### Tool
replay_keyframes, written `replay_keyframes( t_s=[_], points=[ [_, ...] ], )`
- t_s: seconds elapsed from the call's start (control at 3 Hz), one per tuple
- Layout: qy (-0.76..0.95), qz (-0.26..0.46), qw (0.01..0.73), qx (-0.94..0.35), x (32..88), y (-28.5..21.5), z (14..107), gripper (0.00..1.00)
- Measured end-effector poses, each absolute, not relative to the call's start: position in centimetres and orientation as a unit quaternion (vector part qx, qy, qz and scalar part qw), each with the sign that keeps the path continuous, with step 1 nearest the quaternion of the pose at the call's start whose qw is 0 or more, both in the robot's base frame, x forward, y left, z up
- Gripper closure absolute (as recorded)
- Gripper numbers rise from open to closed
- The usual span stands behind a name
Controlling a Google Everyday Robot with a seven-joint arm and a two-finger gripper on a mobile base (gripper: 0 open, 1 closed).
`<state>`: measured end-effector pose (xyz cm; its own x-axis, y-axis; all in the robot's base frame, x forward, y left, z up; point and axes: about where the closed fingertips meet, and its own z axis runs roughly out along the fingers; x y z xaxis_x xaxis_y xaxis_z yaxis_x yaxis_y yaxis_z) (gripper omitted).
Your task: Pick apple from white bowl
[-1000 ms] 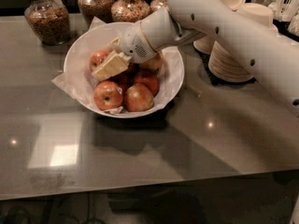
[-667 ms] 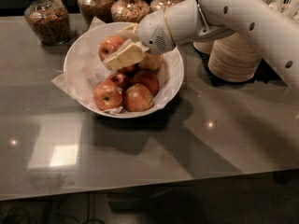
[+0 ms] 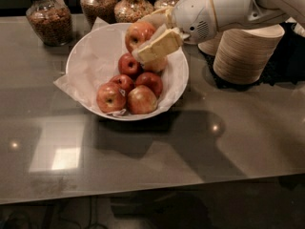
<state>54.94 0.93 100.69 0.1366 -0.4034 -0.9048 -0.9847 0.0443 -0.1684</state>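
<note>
The white bowl (image 3: 90, 61), lined with crinkled white paper, stands on the grey table and holds several apples. My gripper (image 3: 145, 39) reaches in from the upper right and is shut on the apple (image 3: 138, 34), red-orange with pale streaks, held above the bowl's back right part. One cream finger (image 3: 159, 46) lies across the apple's front right side. Under it sits a paler apple (image 3: 156, 64), partly hidden. Smaller dark-red apples (image 3: 129, 63) lie in the bowl's middle, and two larger ones (image 3: 141, 100) at its front.
Several glass jars of nuts and grains (image 3: 49, 19) stand along the table's back edge. A stack of beige paper bowls (image 3: 248, 51) stands right of the white bowl, under my arm. The table's front edge (image 3: 152, 185) runs across the lower view.
My gripper has risen and moved back to the right with the apple in it, lifting it out from among the other apples. The arm has drawn back toward the upper right.
</note>
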Motion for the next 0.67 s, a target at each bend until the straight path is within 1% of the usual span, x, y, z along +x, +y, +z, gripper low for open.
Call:
replay_keyframes(
  t_s=[0.33, 0.67],
  points=[
    [0.581, 0.303, 0.391, -0.646, 52.41, -1.37, 100.07, 1.0],
    [0.581, 0.303, 0.391, -0.646, 52.41, -1.37, 100.07, 1.0]
  ],
)
